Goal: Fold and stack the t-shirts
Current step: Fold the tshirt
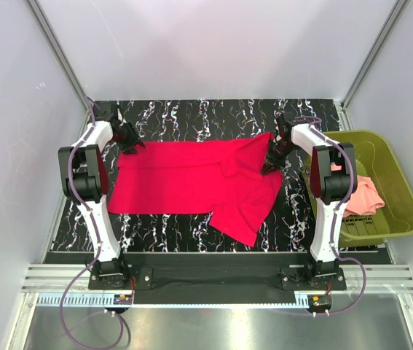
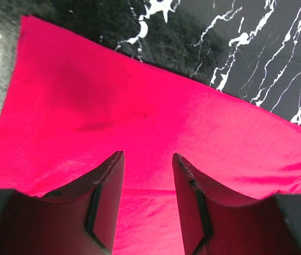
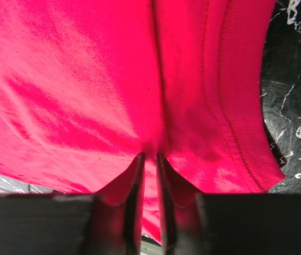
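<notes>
The crimson red t-shirt (image 1: pixel 191 182) lies spread across the black marble table, with one part hanging toward the front right. My left gripper (image 1: pixel 130 138) is at the shirt's far left corner. In the left wrist view its jaws (image 2: pixel 147 155) stand open just over the red cloth (image 2: pixel 139 106). My right gripper (image 1: pixel 272 157) is at the shirt's far right edge. In the right wrist view (image 3: pixel 149 155) it is slightly open at the red cloth (image 3: pixel 86 79) near the ribbed collar. The salmon-pink t-shirt (image 1: pixel 366 193) lies crumpled in the basket.
The olive-green plastic basket (image 1: pixel 399 189) stands at the right edge of the table, close beside the right arm. Bare black marble table (image 1: pixel 191 117) shows behind the shirt. White walls close in on the back and both sides.
</notes>
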Available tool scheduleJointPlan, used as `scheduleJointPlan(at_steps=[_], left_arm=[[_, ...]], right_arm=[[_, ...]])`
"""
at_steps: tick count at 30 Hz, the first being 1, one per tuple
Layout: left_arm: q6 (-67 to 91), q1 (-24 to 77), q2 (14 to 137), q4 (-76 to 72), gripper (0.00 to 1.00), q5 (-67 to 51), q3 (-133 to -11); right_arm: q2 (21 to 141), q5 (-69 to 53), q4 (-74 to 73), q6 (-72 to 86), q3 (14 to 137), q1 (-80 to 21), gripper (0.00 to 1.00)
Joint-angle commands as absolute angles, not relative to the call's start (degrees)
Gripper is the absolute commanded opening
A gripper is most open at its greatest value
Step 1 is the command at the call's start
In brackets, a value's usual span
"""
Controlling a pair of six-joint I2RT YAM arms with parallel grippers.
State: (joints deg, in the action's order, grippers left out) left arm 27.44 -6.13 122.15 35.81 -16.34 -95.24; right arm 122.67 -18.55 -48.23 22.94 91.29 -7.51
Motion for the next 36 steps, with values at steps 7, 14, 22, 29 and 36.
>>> scheduleJointPlan(at_steps=[7,14,22,29,36], left_arm=[[28.83,-6.77,122.52,33.05,0.46,-19.16,-95.89],[29.44,-6.77,122.26,32.78,0.46,-19.60,-95.27],[29.44,-6.77,122.08,32.87,0.46,-19.69,-95.19],[29.36,-6.85,121.99,32.61,0.46,-19.16,-94.57],[29.36,-7.03,122.08,32.61,0.46,-19.25,-94.83]], right_arm=[[120.41,-15.74,-48.60,22.68,90.00,-7.47,0.32],[119.53,-16.78,-47.20,23.11,87.63,-7.47,0.34],[119.45,-14.42,-48.43,23.03,90.00,-7.38,0.10],[115.93,-13.89,-53.52,22.59,92.02,-7.47,0.00],[112.42,-14.23,-54.24,24.52,86.15,-7.47,0.00]])
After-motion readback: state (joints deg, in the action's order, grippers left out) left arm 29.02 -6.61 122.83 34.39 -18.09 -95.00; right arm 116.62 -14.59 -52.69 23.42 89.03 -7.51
